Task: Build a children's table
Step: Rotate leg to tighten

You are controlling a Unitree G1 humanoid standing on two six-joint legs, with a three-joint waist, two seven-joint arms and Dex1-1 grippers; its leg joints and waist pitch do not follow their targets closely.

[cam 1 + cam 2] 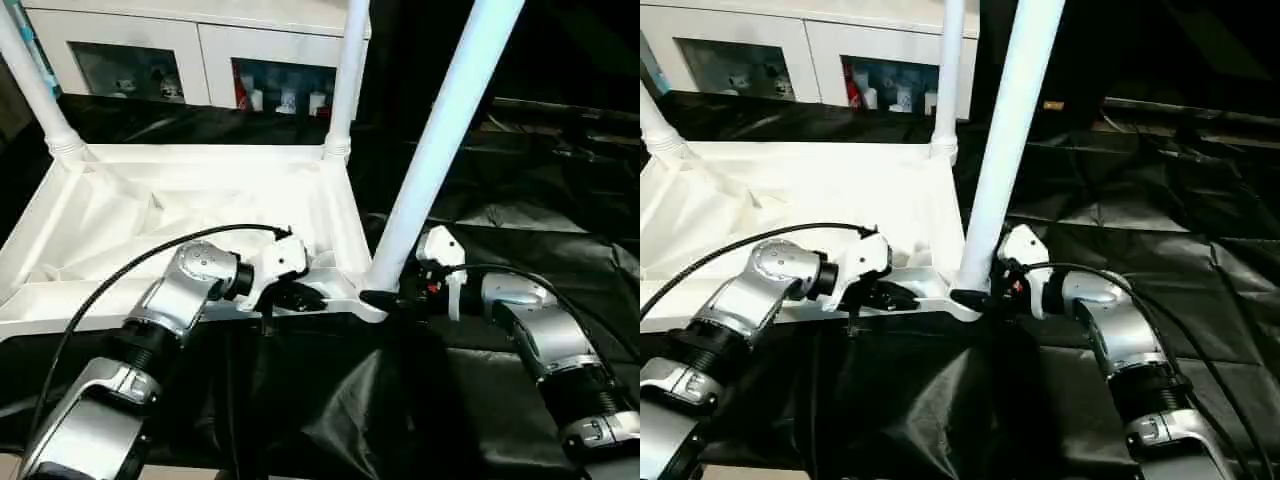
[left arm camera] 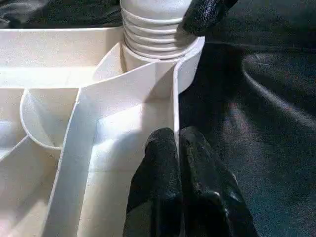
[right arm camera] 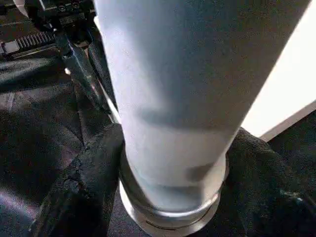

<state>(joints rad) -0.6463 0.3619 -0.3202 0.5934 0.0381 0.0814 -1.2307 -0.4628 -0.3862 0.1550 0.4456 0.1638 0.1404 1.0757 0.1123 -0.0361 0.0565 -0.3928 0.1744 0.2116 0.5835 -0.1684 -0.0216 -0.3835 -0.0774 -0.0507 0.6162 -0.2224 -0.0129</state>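
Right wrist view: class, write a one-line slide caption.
Right gripper straddles the base of a white table leg above the black cloth.

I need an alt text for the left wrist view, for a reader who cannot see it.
The left gripper, shut, pinches the thin side wall of the upturned white children's table. Beyond it, a leg's ribbed end sits in the corner socket, with a black finger against it.

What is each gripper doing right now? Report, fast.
Left gripper: shut, pinching the tabletop's rim wall.
Right gripper: fingers around the base of the near leg, one on each side.
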